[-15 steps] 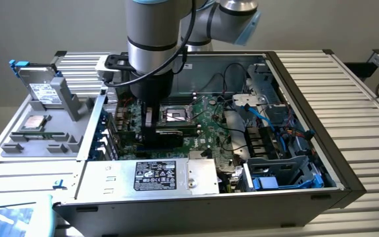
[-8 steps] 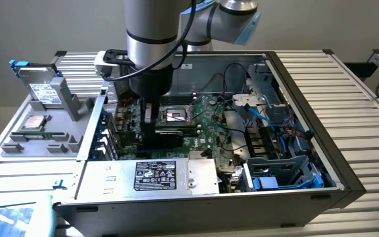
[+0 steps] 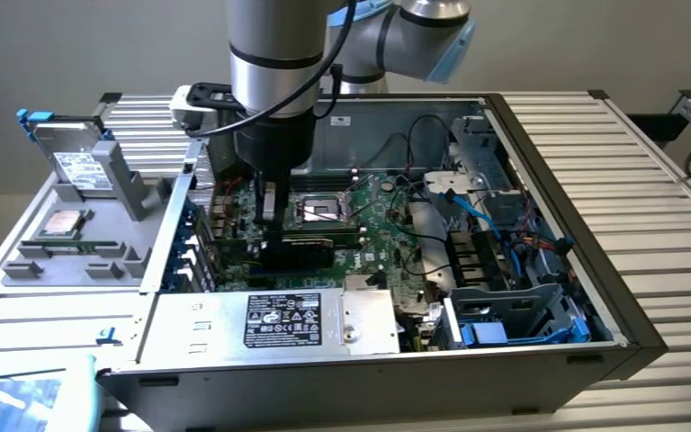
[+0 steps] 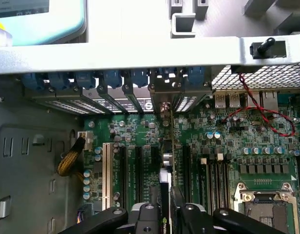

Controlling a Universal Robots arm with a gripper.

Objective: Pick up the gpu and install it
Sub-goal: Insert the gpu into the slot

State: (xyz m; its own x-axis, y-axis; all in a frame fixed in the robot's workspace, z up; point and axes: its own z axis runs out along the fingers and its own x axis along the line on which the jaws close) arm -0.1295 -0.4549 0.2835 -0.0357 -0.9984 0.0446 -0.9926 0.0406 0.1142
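The gpu (image 3: 301, 247) stands on edge in the open computer case, its black block low on the green motherboard (image 3: 376, 225). My gripper (image 3: 276, 236) reaches straight down onto it from above. In the wrist view I look along the card's top edge (image 4: 165, 165) toward its silver end bracket (image 4: 162, 100), which sits at the rear slot openings. My gripper (image 4: 165, 219) has drawn in on the near end of the card, one finger (image 4: 146, 214) on each side of it, closing on the gpu.
The processor socket (image 3: 319, 211) lies just beside the card. A power supply box (image 3: 285, 319) fills the case's near side, with cables and drive cages at the exterior view's right. A grey tray (image 3: 69, 252) with a hard drive (image 3: 79, 166) sits at the exterior view's left. A red wire (image 4: 267, 112) loops over the board.
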